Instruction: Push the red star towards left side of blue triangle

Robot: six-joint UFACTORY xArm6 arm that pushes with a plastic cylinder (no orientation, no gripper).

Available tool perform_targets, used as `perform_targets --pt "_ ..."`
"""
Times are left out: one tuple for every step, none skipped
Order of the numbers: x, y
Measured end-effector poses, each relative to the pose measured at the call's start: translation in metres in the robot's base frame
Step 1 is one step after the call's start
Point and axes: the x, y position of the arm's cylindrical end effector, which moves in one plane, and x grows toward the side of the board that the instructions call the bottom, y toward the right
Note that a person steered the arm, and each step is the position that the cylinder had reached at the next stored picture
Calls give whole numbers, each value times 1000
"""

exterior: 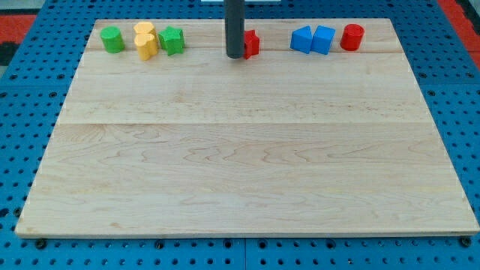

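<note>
The red star (251,43) lies near the view's top, partly hidden behind my rod. My tip (235,55) touches the star's left side. The blue triangle (301,39) lies to the star's right, with a gap between them. A blue cube-like block (324,39) sits right against the triangle's right side.
A red cylinder (352,37) stands right of the blue blocks. At the top left are a green cylinder (112,39), two yellow blocks (145,40) and a green star-like block (172,40). The wooden board (247,180) lies on a blue pegboard.
</note>
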Motion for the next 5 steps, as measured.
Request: perform_targets --pt "-8 -8" --pt "-18 56" --pt "-20 77" --pt "-25 3" --pt "-51 29"
